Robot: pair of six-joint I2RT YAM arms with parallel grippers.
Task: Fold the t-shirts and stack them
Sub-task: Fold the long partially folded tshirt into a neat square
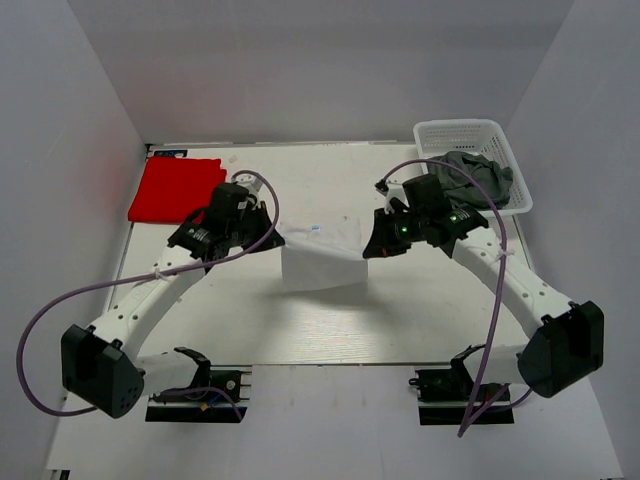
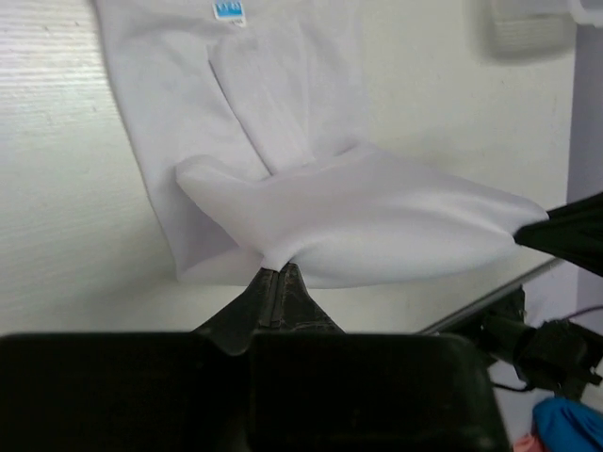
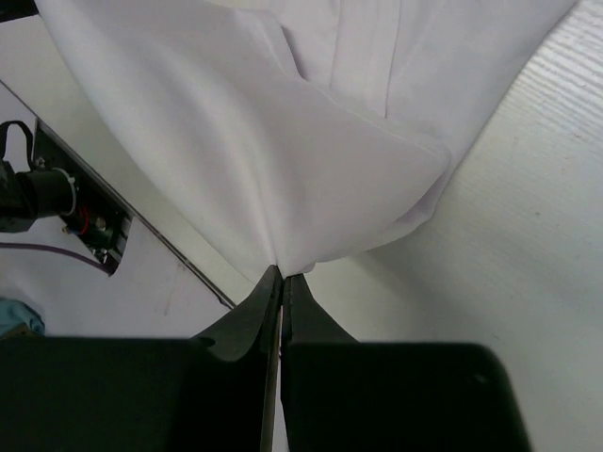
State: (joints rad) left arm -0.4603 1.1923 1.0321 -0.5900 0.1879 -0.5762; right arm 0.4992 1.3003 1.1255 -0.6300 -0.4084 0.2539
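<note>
The white t-shirt (image 1: 320,255) lies partly folded at the table's middle, its near end lifted off the surface. My left gripper (image 1: 272,240) is shut on the shirt's left corner (image 2: 273,252). My right gripper (image 1: 368,248) is shut on its right corner (image 3: 287,264). The cloth (image 2: 377,221) hangs stretched between the two, above the flat part with the blue neck label (image 2: 229,9). The red t-shirt (image 1: 175,190) lies folded at the far left. The dark grey t-shirt (image 1: 482,178) is bunched in the basket.
A white plastic lattice basket (image 1: 460,135) stands at the far right corner. White walls close in the back and both sides. The table's near edge (image 1: 320,364) runs just behind the arm bases.
</note>
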